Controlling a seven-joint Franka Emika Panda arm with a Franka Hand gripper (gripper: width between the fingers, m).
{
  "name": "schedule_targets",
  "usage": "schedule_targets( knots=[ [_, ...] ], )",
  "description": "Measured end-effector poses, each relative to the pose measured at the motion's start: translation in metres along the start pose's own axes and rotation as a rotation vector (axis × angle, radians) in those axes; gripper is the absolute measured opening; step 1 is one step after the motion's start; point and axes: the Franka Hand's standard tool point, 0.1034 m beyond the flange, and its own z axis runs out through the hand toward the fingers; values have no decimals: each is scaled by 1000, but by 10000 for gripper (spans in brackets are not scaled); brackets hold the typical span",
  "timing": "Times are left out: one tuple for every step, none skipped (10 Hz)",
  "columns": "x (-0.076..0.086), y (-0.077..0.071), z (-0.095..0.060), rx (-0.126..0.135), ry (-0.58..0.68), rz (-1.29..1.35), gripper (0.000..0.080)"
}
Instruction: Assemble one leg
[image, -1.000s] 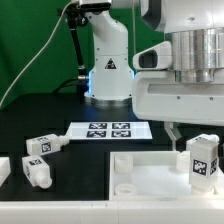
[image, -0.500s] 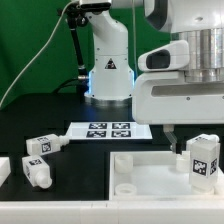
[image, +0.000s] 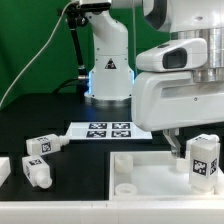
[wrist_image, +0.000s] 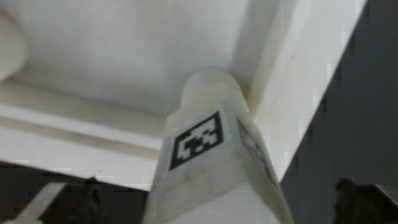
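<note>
A white leg with a black-and-white tag stands upright at the exterior view's right, on the corner of the large white tabletop. My gripper hangs over it with its jaws open on either side of the leg. One finger shows just to the leg's left, with a gap between them. In the wrist view the leg rises between the two dark fingertips of my gripper, and neither touches it. The tabletop's raised rim lies behind it.
Two more tagged legs lie on the black table at the exterior view's left, with another white part at the edge. The marker board lies in front of the arm's base.
My jaws have opened a little wider around the leg. The leg itself has not moved.
</note>
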Motion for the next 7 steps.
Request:
schedule_targets(
  knots=[
    [0, 1, 0, 0, -2, -78, 649],
    [-1, 2, 0, 0, -5, -155, 649],
    [-1, 3, 0, -1, -5, -240, 649],
    [-1, 3, 0, -2, -5, -290, 649],
    [-1, 3, 0, -2, -5, -301, 649],
    [-1, 4, 0, -2, -6, -301, 540],
    [-1, 4, 0, -2, -7, -300, 404]
  ],
)
